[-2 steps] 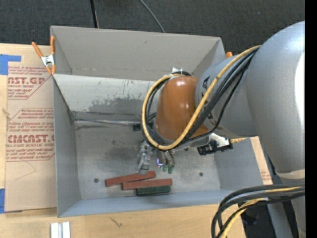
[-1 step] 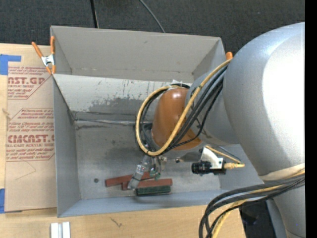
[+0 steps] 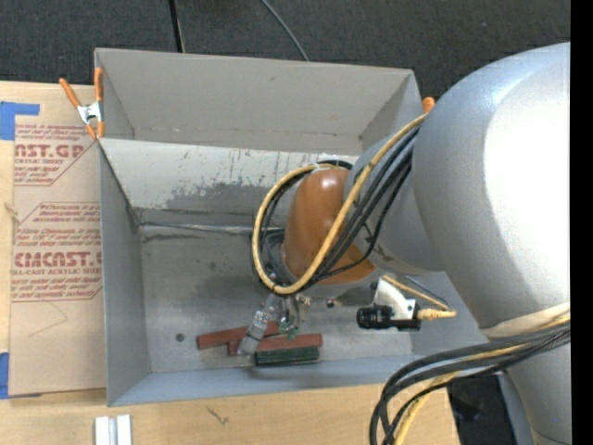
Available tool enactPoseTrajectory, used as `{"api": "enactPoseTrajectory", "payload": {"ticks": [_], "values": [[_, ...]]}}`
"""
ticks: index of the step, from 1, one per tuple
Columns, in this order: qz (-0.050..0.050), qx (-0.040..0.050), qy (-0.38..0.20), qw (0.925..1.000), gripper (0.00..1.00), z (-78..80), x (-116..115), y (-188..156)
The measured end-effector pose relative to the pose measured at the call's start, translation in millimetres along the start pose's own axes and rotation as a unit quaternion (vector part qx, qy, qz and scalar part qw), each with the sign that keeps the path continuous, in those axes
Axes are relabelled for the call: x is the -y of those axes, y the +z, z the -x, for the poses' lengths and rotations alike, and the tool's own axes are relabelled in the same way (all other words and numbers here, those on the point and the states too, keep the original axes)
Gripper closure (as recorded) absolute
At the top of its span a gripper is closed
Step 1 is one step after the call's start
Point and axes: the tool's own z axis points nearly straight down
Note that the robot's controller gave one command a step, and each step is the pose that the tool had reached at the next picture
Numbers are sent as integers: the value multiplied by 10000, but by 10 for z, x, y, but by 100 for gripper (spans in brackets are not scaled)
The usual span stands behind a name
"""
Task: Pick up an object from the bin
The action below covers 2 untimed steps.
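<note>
Hand (image 3: 271, 326) just over brown strip (image 3: 219, 341)

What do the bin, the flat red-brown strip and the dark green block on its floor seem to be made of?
Bin: grey sheet metal, matte, scratched and scuffed. Red-brown strip: perhaps wood or plastic, dull, no shine. Dark green block: unclear, maybe plastic.

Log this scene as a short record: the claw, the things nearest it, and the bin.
claw: low over the bin floor, near the front wall
grip: cannot tell whether anything is held
nearest thing: brown strip, flat on the floor, reaching from the claw toward the view's left
second thing: green-and-red bar, flat, just to the view's right of the claw
bin: grey metal, floor scuffed
</note>
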Motion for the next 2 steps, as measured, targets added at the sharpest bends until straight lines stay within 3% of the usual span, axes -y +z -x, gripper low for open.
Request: {"api": "enactPoseTrajectory", "payload": {"ticks": [1,2], "values": [[15,16,590,9983,100,-231,-279,112],[15,16,588,9983,100,-231,-279,112]]}}
